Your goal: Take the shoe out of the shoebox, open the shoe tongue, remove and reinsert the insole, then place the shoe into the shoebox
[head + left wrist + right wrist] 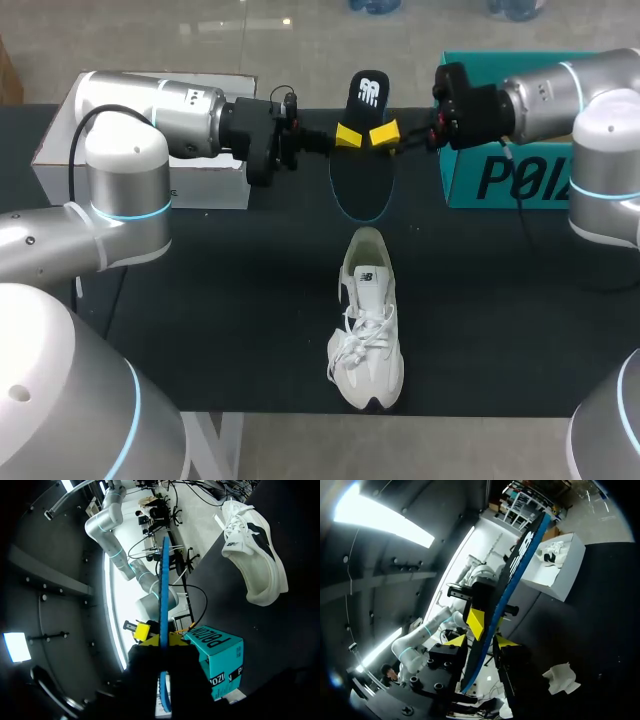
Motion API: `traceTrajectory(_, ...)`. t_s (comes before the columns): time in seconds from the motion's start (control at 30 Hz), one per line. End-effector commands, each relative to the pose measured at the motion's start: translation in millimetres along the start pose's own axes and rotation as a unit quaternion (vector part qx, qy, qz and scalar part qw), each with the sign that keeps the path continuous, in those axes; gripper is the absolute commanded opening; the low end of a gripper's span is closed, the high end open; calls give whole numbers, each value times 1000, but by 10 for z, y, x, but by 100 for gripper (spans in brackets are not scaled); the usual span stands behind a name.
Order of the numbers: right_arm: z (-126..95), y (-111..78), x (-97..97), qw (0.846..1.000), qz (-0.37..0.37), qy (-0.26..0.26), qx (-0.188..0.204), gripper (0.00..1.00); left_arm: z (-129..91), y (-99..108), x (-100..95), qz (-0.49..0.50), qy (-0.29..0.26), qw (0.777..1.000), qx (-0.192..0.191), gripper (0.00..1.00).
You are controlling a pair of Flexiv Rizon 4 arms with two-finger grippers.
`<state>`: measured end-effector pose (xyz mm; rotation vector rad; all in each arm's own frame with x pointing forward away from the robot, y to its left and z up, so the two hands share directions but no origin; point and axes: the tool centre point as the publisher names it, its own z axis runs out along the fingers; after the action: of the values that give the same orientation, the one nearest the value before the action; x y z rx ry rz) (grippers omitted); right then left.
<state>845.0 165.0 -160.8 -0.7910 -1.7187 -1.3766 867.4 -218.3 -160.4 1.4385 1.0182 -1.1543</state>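
Above the table, the left gripper holds the insole.

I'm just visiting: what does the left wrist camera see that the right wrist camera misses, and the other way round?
Only the left wrist view: the white shoe lying on the table, and the teal box. Only the right wrist view: the white box and a crumpled white paper. Both: the insole, edge-on in the air, gripped by the left gripper.
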Motion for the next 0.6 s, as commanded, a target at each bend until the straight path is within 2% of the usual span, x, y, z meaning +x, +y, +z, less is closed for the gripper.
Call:
traceTrajectory(0.03,18,22,-25,1000,0,2,2,29,13,2,6,1,-1,1000,-1,0)
traceTrajectory(0.3,-18,12,-1,1000,-4,-1,-6,22,13,2,6,1,-1,1000,-1,0)
traceTrajectory(0.4,-34,1,7,1000,-5,-2,-11,0,13,2,6,1,-1,1000,-1,0)
traceTrajectory(0.6,-35,-15,19,1000,-6,0,-16,0,13,2,6,1,-1,1000,-1,0)
